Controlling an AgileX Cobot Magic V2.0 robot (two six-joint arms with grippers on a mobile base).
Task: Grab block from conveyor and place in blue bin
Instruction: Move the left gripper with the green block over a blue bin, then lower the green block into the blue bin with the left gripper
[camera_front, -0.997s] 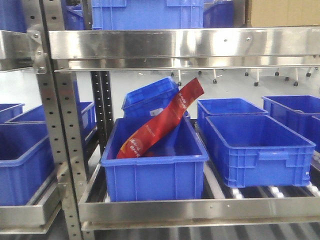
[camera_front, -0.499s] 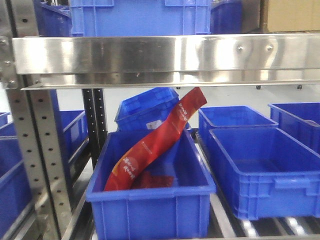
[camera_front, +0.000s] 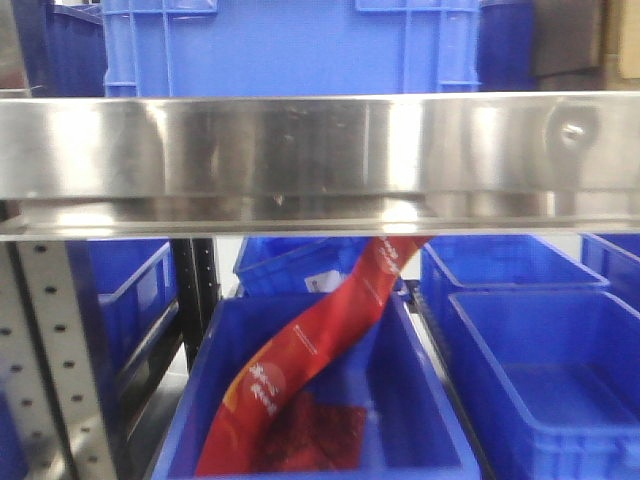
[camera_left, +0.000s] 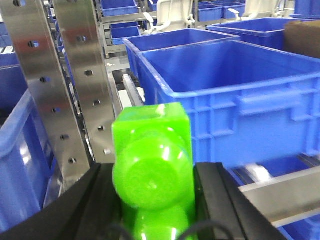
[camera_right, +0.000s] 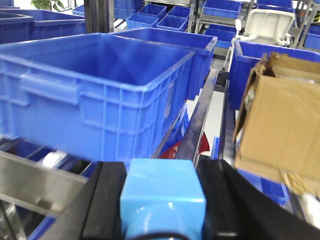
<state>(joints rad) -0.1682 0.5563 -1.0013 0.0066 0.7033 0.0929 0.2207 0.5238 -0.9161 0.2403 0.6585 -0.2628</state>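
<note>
Green block (camera_left: 150, 150) is squeezed tight in the left claw (camera_left: 152, 192), just in front of the big blue bin (camera_left: 240, 85). The right claw (camera_right: 162, 195) squeezes a light blue block (camera_right: 162, 182) the same way.

Red pouch (camera_front: 300, 355), steel shelf rail (camera_front: 300, 150), cardboard box (camera_right: 280, 130)

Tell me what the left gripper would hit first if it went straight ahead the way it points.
Most likely the large blue plastic bin, at its near corner just beyond the held bright green block; depth is unclear.
</note>
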